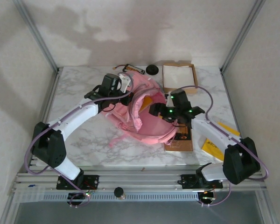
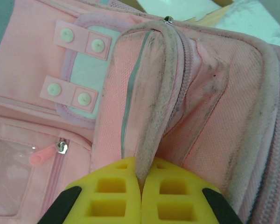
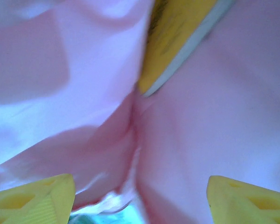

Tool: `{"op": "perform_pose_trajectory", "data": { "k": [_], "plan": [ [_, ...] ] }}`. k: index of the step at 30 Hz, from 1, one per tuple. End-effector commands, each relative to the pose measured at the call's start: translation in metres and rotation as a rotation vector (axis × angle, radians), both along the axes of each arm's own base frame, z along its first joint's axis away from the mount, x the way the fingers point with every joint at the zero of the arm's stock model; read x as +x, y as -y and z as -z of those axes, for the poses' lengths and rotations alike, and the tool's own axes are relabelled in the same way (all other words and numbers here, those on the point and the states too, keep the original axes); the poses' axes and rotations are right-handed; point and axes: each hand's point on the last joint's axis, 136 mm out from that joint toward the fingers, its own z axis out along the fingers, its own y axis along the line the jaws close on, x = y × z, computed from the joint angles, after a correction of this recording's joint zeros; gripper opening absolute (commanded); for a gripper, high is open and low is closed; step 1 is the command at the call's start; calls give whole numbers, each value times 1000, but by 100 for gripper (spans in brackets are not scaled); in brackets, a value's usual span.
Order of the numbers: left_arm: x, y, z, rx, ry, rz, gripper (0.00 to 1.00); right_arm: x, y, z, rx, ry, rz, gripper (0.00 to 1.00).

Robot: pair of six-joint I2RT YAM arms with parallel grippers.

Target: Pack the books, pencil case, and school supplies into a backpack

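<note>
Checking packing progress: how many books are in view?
3: yellow book in the backpack opening; brown book and another yellow book on the table beneath the right arm. More may be hidden inside.

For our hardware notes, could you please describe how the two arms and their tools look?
The left arm and right arm have white links, black joints and lilac cables. Green lights glow near the right wrist. The left tool and right tool have yellow fingers; the left's show square recesses.
</note>
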Motion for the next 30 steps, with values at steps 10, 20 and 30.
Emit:
{"op": "perform_pose_trajectory", "data": {
  "k": [10, 20, 30],
  "plan": [
    [-4, -104, 40, 357, -75, -276, 0, 33, 66, -18, -86, 21, 182, 78],
    [-25, -105, 38, 249, -126, -286, 17, 16, 169, 41, -263, -138, 403, 88],
    [-68, 48, -7, -301, -172, -210, 64, -15, 212, 106, -357, -306, 510, 95]
  ]
}}
